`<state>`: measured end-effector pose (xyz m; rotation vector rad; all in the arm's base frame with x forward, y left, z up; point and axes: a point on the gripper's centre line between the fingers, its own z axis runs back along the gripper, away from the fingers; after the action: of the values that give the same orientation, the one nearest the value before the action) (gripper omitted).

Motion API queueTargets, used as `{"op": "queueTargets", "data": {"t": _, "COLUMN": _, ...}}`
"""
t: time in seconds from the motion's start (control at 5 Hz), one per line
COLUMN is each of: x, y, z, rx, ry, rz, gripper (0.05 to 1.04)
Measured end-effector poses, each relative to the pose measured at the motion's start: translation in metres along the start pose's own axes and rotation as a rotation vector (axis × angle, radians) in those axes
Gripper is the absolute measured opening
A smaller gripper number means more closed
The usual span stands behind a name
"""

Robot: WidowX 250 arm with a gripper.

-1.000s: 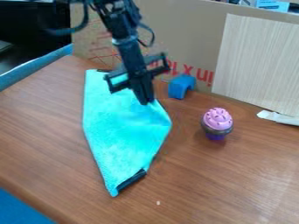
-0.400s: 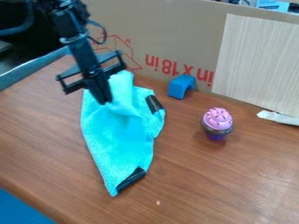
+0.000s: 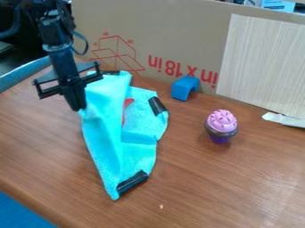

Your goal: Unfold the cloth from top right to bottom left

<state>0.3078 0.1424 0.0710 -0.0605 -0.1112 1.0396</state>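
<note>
I judge I'm mid-unfold: my tool [image 3: 77,108] pinches the cloth [image 3: 105,138]; next, I should draw it bottom-left.

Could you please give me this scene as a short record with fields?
surface: brown wooden table
cloth: turquoise cloth, creased and partly folded
cloth markings: black patches at its near end and right edge
partly hidden by cloth: a red object beside the left fold
tool: tool at the cloth's left edge, shut on it
right of cloth: toy cupcake with pink frosting, upright; blue arch block farther back
backdrop: cardboard with a pale wood-grain panel
task status: unfolding unfinished
</note>
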Motion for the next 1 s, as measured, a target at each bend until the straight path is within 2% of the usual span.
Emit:
{"op": "queueTargets", "data": {"t": 0.2, "x": 0.021, "y": 0.016, "z": -0.016, "rx": 0.084, "ry": -0.032, "rz": 0.023, "gripper": 0.05}}
{"op": "queueTargets", "data": {"t": 0.4, "x": 0.032, "y": 0.032, "z": -0.02, "rx": 0.152, "ry": -0.066, "rz": 0.069, "gripper": 0.05}}
{"op": "queueTargets", "data": {"t": 0.6, "x": 0.039, "y": 0.058, "z": -0.018, "rx": 0.198, "ry": -0.059, "rz": 0.149, "gripper": 0.05}}
{"op": "queueTargets", "data": {"t": 0.8, "x": 0.04, "y": 0.08, "z": 0.0, "rx": 0.192, "ry": -0.024, "rz": 0.194, "gripper": 0.05}}
{"op": "queueTargets", "data": {"t": 1.0, "x": 0.04, "y": 0.094, "z": 0.011, "rx": 0.217, "ry": -0.031, "rz": 0.227, "gripper": 0.05}}
